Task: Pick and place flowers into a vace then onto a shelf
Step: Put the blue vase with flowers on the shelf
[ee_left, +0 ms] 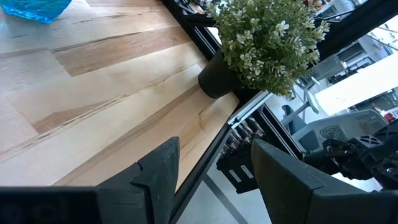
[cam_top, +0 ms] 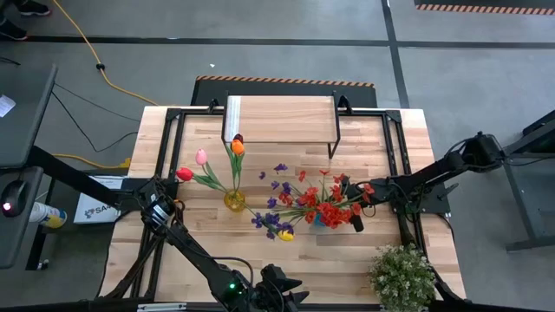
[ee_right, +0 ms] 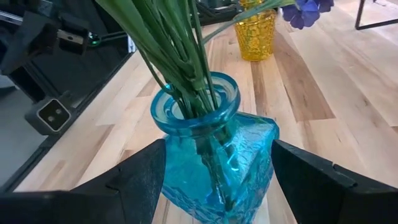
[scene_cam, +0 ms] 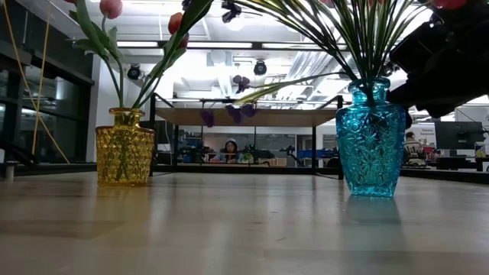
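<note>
Right gripper open around the blue vase of flowers, left gripper spread, empty.

The dark two-fingered right pincer reaches in from the right, its fingers set either side of a blue glass vase; the dark left pincer waits parted at the table's near edge.

Around your tabletop you see grey concrete floor crossed by dark lines, a yellow cable trailing across it, and bright ceiling lights beyond.
</note>
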Robot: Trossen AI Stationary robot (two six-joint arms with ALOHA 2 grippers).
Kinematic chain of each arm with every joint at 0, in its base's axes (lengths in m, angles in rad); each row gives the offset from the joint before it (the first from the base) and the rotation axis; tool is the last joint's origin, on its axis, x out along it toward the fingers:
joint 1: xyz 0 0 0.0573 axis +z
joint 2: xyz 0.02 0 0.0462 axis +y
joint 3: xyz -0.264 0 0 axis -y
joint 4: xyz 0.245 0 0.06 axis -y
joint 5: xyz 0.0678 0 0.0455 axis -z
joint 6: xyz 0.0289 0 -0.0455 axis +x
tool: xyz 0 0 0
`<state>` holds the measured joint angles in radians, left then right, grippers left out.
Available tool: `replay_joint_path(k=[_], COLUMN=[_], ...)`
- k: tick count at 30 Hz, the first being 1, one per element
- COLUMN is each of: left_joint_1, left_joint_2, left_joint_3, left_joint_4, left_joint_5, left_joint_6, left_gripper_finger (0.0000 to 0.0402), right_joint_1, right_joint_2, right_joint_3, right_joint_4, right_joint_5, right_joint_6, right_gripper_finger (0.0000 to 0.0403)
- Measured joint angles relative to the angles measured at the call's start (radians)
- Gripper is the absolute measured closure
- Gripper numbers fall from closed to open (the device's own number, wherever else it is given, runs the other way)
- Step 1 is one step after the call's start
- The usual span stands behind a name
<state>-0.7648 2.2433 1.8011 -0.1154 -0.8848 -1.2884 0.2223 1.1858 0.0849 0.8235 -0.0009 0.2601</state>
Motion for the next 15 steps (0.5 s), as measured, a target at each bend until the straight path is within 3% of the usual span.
replay_joint_path(k=[6,15], left_joint_1=[0.003,0.013], left_joint_2=[0.0,0.0], left_joint_3=[0.0,0.0], left_joint_4=[-0.007,-0.009], left_joint_5=[0.0,0.017], left_joint_6=[0.0,0.0], left_gripper_finger=[0.017,0.017], right_joint_1=[0.0,0.0], right_joint_2=[0.0,0.0], right_joint_3=[0.043,0.099], right_joint_4=[-0.035,-0.173], right_joint_5=[-0.045,-0.027], right_joint_6=[-0.014,-0.086], right_gripper_finger=[0.0123,0.0123])
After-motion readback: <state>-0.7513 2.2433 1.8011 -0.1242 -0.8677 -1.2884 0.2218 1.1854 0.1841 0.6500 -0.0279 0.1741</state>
